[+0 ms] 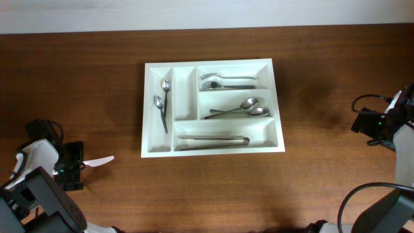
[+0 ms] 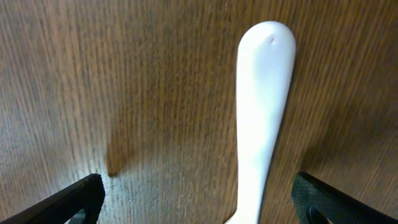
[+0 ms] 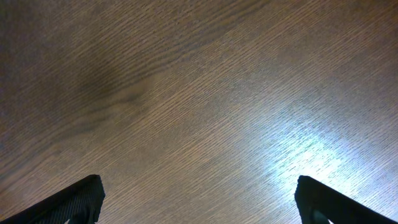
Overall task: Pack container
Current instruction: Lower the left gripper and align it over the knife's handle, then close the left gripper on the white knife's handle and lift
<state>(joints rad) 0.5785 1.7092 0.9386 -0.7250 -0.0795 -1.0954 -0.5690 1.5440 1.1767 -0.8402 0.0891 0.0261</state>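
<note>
The container lies between and well apart from the wide-open left gripper and wide-open right gripper.

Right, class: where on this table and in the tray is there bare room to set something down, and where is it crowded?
Free: in the container, the second narrow compartment is empty; so is the wide table stretch between it and the right gripper. Crowded: the other four compartments hold cutlery, and the white utensil lies within the open left gripper.
</note>
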